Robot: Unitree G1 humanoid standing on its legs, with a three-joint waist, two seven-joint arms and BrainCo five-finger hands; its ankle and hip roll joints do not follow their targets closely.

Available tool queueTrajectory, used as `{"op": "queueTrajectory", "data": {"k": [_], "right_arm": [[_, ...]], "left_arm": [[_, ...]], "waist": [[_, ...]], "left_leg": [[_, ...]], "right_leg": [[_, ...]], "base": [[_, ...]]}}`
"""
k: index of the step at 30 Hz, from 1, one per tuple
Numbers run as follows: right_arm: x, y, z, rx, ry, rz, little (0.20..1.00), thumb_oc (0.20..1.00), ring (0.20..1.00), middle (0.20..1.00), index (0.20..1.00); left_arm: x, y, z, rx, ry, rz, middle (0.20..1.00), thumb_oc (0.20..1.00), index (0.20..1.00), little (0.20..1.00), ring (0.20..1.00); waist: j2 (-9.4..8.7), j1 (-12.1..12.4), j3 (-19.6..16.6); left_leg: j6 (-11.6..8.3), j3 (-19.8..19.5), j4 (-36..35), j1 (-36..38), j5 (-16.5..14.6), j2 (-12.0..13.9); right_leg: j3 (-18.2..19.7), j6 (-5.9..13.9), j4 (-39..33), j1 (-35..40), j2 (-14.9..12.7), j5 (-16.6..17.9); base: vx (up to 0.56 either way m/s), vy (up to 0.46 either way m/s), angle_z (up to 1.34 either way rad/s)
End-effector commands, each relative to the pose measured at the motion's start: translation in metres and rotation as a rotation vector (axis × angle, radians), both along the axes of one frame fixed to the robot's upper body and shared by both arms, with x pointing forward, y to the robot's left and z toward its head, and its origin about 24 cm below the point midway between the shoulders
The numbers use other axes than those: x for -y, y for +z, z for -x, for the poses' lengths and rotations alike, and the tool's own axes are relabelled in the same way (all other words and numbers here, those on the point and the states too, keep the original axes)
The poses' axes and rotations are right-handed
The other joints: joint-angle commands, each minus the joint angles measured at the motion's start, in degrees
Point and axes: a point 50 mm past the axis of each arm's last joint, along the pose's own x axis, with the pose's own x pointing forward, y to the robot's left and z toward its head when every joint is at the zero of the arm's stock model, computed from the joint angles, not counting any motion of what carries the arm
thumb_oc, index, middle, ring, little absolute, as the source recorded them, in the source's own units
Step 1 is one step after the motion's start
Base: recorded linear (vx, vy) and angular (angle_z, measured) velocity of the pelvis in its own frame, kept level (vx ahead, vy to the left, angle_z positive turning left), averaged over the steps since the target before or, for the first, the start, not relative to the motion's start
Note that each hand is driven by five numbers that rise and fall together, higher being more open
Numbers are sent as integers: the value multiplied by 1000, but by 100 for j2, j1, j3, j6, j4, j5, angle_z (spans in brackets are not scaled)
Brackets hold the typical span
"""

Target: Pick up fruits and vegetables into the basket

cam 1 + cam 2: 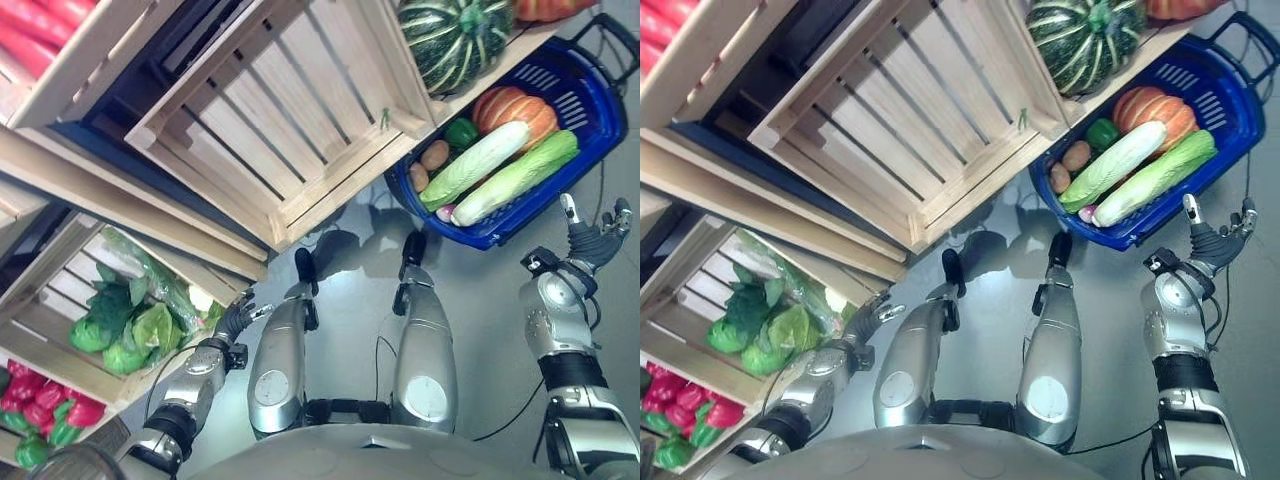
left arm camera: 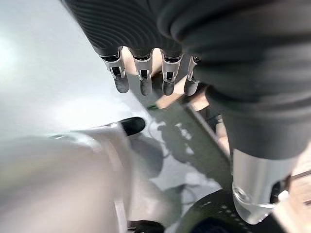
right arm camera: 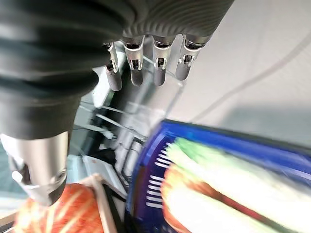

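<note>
A blue basket (image 1: pixel 598 108) stands on the floor at the upper right. It holds an orange pumpkin (image 1: pixel 515 108), two long pale cabbages (image 1: pixel 478 160), a green pepper (image 1: pixel 460 133) and potatoes (image 1: pixel 432 157). My right hand (image 1: pixel 595 240) hovers open just short of the basket's near rim, with nothing in it. The right wrist view shows its fingers (image 3: pixel 146 63) straight above the basket's rim (image 3: pixel 146 165). My left hand (image 1: pixel 238 318) hangs open and empty beside a low crate of leafy greens (image 1: pixel 130 325); its fingers (image 2: pixel 146 77) are straight.
An empty wooden crate (image 1: pixel 290 120) sits in the middle of the shelf. A striped green squash (image 1: pixel 455 35) lies in the crate above the basket. Red peppers (image 1: pixel 40 410) fill a crate at the bottom left, and red produce (image 1: pixel 40 25) the one at the top left.
</note>
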Motion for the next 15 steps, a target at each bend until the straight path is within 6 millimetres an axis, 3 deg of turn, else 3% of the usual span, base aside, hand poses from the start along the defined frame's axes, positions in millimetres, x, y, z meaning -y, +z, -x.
{"op": "queueTrajectory", "data": {"k": [1,10,14,15], "right_arm": [[-15,2,8,-5,123,135,1000,1000,1000,1000,1000],[-47,-50,24,-341,440,222,1000,1000,1000,1000,1000],[-70,-85,32,-569,694,214,1000,1000,1000,1000,1000],[-79,-104,39,-681,778,170,1000,1000,1000,1000,1000]], "left_arm": [[-20,-24,49,-143,35,-39,1000,1000,1000,1000,1000],[-15,-48,90,-311,63,-25,1000,1000,1000,1000,1000],[-13,-54,100,-377,51,-22,1000,1000,1000,1000,1000],[-13,-56,102,-396,46,-15,1000,1000,1000,1000,1000]], "waist": [[-388,-34,-761],[-589,17,-1544],[-641,76,-1838],[-666,105,-1940]], "left_leg": [[32,119,-83,-5,240,170],[8,178,-679,894,248,209],[-18,189,-925,1145,305,209],[-16,188,-1004,1220,321,200]], "right_leg": [[27,228,29,458,-21,-59],[-111,291,-757,1476,52,49],[-207,339,-975,1744,39,109],[-233,349,-1041,1828,39,131]], "base": [[111,60,-17],[100,38,-2],[69,56,-1],[59,49,-6]]}}
